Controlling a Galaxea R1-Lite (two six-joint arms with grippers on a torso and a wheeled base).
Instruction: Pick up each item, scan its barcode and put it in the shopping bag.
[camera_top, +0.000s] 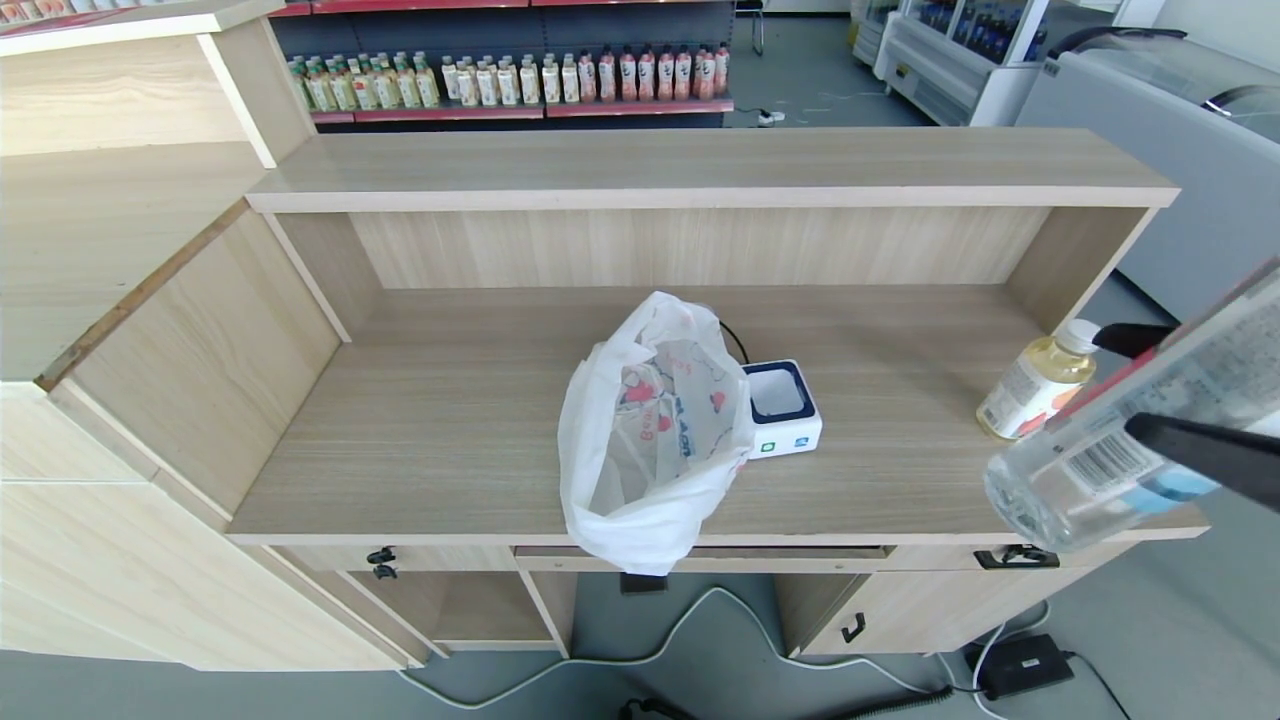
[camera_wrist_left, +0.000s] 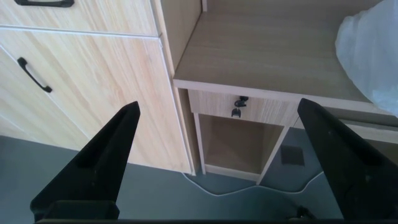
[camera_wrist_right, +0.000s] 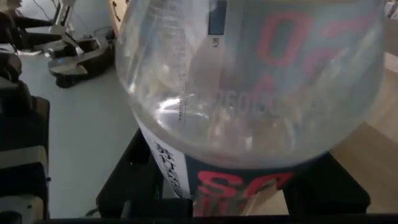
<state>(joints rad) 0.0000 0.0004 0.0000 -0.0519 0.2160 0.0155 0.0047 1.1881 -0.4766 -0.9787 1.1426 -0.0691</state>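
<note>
head view: the white shopping bag (camera_top: 650, 440) is sitting at the middle of the counter (camera_top: 430, 440), mouth open, its bottom sagging over the front edge and well apart from the left wall. the white scanner (camera_top: 785, 405) is sitting just beside it toward the right end, the bag leaning against it. a yellow bottle (camera_top: 1035, 385) with a pale label is standing near the counter's right end. my right gripper (camera_top: 1115, 382) is clenching a clear bottle (camera_top: 1100, 450) above the front right corner, the bottle lying nearly sideways with its barcode label facing up. red print is showing on the bag, too crumpled for me to read.

left wrist view: my left gripper (camera_wrist_left: 219, 104) is hanging released, both fingers spread wide, off the counter's front left corner and above its top. a locked drawer (camera_wrist_left: 236, 107) is showing under the edge and a strip of the bag toward the middle.

right wrist view: the clear bottle's rounded base is bulging close to the lens, with red lettering showing mirrored through the plastic and small print running along a white strip.
</note>
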